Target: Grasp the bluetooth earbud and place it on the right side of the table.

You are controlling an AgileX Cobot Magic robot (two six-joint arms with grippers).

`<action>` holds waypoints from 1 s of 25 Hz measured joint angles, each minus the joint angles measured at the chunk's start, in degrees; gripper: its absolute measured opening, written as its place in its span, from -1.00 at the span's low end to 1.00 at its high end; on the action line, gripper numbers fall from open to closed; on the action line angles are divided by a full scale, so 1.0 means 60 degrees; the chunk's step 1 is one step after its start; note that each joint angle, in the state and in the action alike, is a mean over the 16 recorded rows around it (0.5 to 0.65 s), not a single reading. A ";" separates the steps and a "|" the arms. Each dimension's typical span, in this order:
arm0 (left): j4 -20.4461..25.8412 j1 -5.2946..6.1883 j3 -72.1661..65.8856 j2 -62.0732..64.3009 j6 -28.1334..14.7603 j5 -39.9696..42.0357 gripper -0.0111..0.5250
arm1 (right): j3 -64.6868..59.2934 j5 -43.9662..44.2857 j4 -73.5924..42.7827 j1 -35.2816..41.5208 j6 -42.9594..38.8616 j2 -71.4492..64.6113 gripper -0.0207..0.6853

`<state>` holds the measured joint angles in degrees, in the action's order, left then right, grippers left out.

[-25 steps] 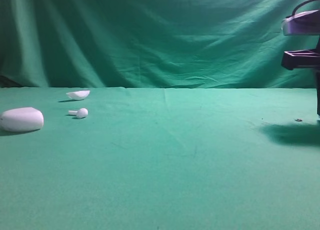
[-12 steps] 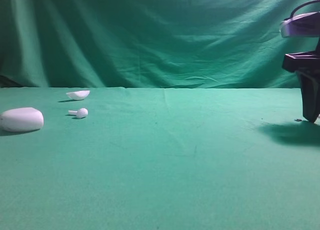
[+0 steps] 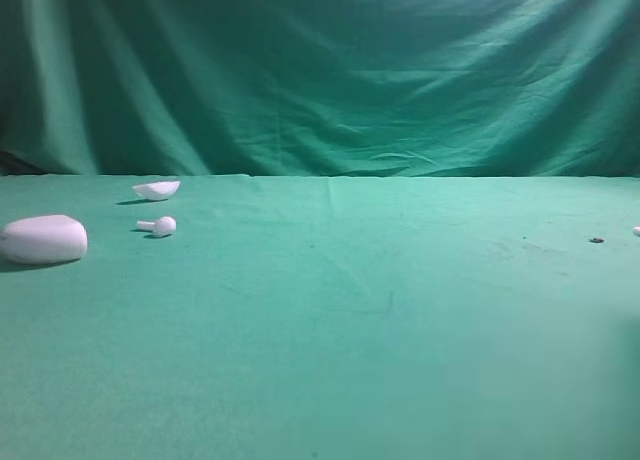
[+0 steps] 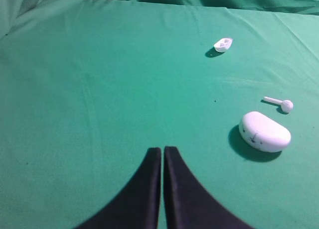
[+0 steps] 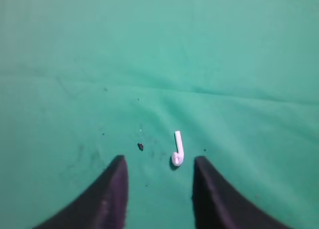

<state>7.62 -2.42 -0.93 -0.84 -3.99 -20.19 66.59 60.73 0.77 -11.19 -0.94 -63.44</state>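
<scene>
One white bluetooth earbud [image 5: 177, 150] lies loose on the green table [image 5: 224, 64], just ahead of my right gripper [image 5: 159, 160]. That gripper is open, its dark fingers either side of the earbud and apart from it. In the exterior view this earbud is a white dot [image 3: 636, 231] at the far right edge, and neither arm shows there. A second earbud [image 3: 160, 225] [image 4: 280, 103] lies at the far left. My left gripper [image 4: 162, 149] is shut and empty, hovering short of the white case [image 4: 264, 132].
The large white oval case [image 3: 43, 239] and a small white bowl-shaped shell [image 3: 157, 189] [image 4: 223, 44] sit at the far left. A dark speck [image 3: 596, 240] [image 5: 140, 146] lies by the right earbud. A green backdrop hangs behind the table.
The right arm, seen at the right edge of the exterior view earlier, has moved out of that view. A white earbud now shows on the cloth where it stood.
</scene>
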 joint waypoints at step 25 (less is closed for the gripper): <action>0.0000 0.0000 0.0000 0.0000 0.0000 0.0000 -0.96 | -0.2843 0.0037 0.0517 0.0000 0.0054 0.7709 -0.94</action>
<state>7.62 -2.42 -0.93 -0.84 -3.99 -20.19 49.53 60.95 3.87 -11.19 -0.62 -17.18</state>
